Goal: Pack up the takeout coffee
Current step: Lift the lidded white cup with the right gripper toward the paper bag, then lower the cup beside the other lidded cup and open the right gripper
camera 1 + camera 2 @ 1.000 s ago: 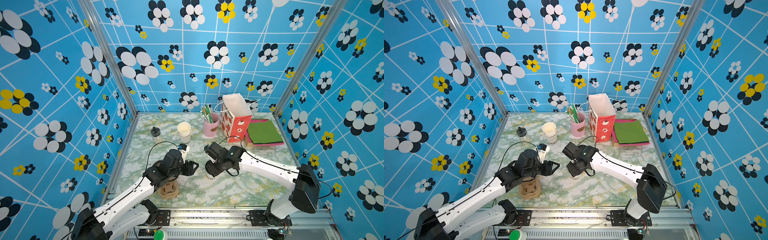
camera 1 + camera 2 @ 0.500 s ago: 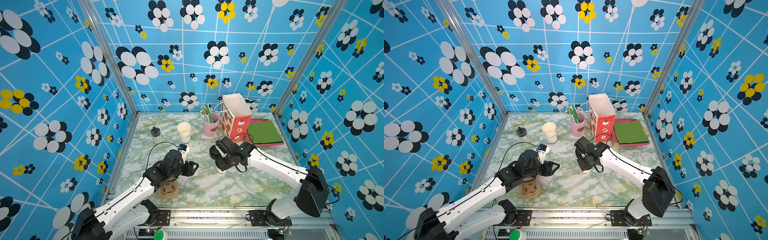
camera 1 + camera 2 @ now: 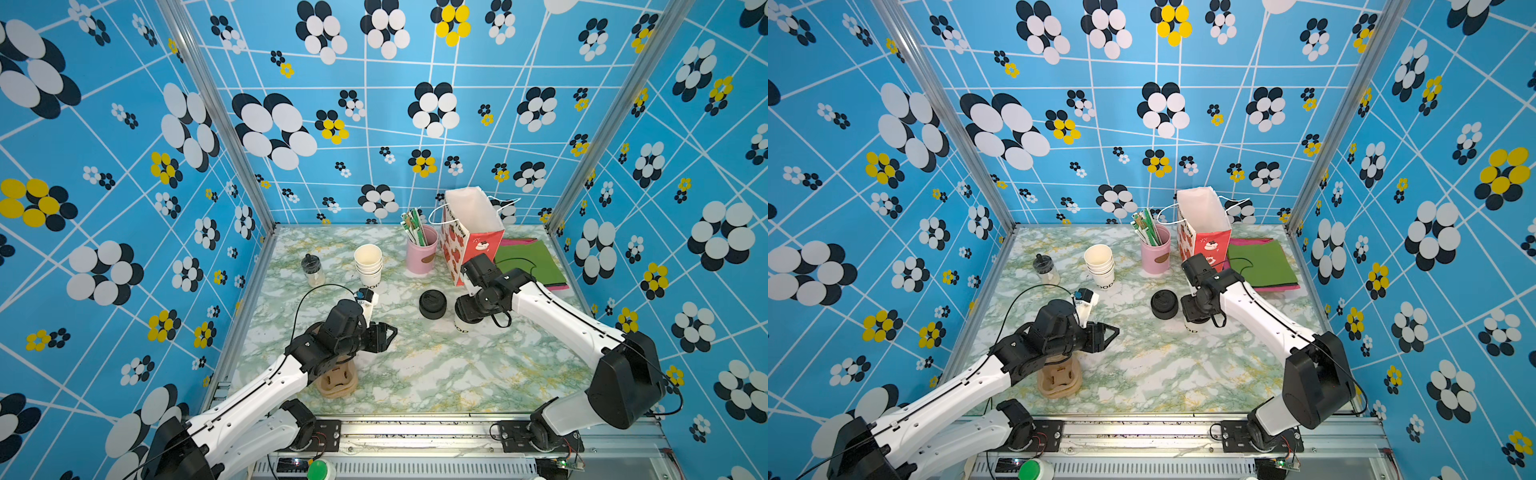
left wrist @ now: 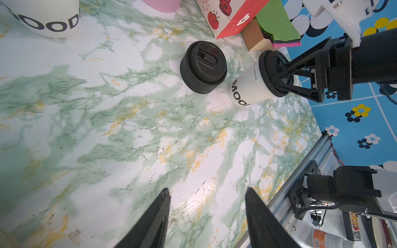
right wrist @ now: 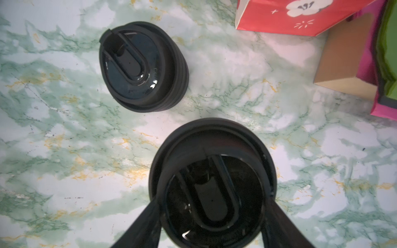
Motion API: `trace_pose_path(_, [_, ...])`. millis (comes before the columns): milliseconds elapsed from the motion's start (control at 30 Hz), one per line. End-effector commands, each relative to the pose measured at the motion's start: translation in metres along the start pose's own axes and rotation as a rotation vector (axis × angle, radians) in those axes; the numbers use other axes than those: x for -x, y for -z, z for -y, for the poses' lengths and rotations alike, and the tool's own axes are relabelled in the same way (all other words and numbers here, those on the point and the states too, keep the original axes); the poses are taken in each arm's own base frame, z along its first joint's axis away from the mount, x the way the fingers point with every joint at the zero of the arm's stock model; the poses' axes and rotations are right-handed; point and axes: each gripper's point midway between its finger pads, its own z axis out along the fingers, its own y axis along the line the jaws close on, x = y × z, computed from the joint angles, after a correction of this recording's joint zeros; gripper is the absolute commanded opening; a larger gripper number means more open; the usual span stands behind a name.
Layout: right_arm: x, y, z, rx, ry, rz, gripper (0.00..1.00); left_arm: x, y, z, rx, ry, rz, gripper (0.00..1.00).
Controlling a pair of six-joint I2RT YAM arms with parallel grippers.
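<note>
The takeout coffee (image 3: 460, 326) (image 3: 1191, 327), a white paper cup with dark lettering and a black lid, hangs tilted in my right gripper (image 3: 467, 309) (image 3: 1196, 309). The left wrist view shows the cup (image 4: 249, 85) with that gripper (image 4: 276, 82) shut on its lid from both sides. Its base is close to the marble table (image 3: 436, 374); I cannot tell whether it touches. In the right wrist view the lid (image 5: 212, 182) fills the space between the fingers of the right gripper (image 5: 211, 214). My left gripper (image 3: 388, 332) (image 3: 1113, 332) (image 4: 207, 191) stands open and empty at the table's middle left.
A squat black pile of lids (image 3: 432, 303) (image 5: 141, 66) sits just left of the cup. Behind it stands an open red and white paper bag (image 3: 469, 232), with folded green and pink bags (image 3: 528, 257) beside it. A pink holder (image 3: 422, 251), stacked cups (image 3: 368, 259), a small bottle (image 3: 312, 270) and a brown cardboard cup carrier are also here.
My right gripper has carried the cup from the table's middle to the right and back, toward the paper bag, uncovering the pile of lids. The left arm has hardly moved.
</note>
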Motion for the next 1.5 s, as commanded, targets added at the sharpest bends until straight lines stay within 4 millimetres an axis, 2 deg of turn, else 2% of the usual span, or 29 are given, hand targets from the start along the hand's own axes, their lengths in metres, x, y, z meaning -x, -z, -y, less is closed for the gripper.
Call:
trace_pose_path(0, [-0.062,-0.032,0.036,-0.128,0.018,-0.287,0.61,-0.002,0.003,-0.003,0.002,-0.013,0.000,0.58])
trace_pose_path(300, [-0.055,-0.036,0.051,-0.144,-0.019,-0.288,0.61,-0.003,0.006,-0.005,0.008,-0.015,0.009,0.58])
trace_pose_path(1467, [-0.029,-0.017,0.048,-0.116,-0.040,-0.213,0.73,-0.002,0.005,-0.006,0.010,-0.014,0.006,0.59])
